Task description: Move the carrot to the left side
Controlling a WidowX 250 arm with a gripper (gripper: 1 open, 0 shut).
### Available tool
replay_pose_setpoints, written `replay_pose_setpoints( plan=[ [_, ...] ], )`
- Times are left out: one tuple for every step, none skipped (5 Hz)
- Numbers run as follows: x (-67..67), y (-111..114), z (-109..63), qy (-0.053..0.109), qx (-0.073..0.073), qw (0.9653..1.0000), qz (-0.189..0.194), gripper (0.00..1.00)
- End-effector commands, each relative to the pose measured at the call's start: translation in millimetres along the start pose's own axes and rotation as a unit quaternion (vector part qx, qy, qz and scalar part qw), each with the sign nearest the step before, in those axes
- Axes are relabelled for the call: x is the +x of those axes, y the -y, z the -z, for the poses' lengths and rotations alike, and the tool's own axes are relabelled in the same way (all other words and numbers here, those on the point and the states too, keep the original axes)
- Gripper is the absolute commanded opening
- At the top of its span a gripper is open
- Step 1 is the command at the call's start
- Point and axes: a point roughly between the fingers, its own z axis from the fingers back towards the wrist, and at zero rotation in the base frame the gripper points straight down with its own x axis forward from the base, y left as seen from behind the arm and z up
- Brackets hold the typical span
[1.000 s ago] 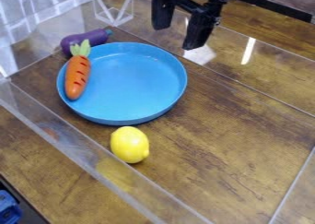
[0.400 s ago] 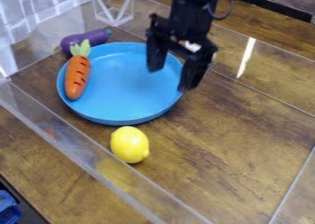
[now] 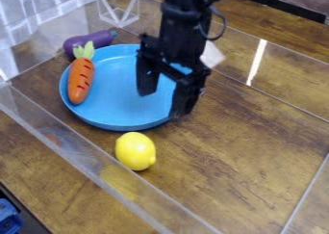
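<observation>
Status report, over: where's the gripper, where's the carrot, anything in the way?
Gripper open, empty, over blue plate. Carrot on plate's left rim, untouched. Eggplant just behind carrot; lemon apart, in front.

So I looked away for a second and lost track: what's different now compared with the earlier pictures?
The gripper came down from the top of the view toward the camera and now hangs open over the blue plate, holding nothing. The carrot, eggplant and lemon stayed put.
</observation>
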Motion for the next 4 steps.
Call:
replay_pose_setpoints(
  plan=[
    [-2.8,7,-12.8,0.047,0.011,0.9987,0.018,1.00],
    [-3.7,17,3.4,0.048,0.019,0.9977,0.044,1.00],
    [-1.3,24,14.6,0.047,0.025,0.9966,0.062,1.00],
    [-8.7,8,21.3,0.049,0.029,0.9958,0.072,1.00]
  ],
)
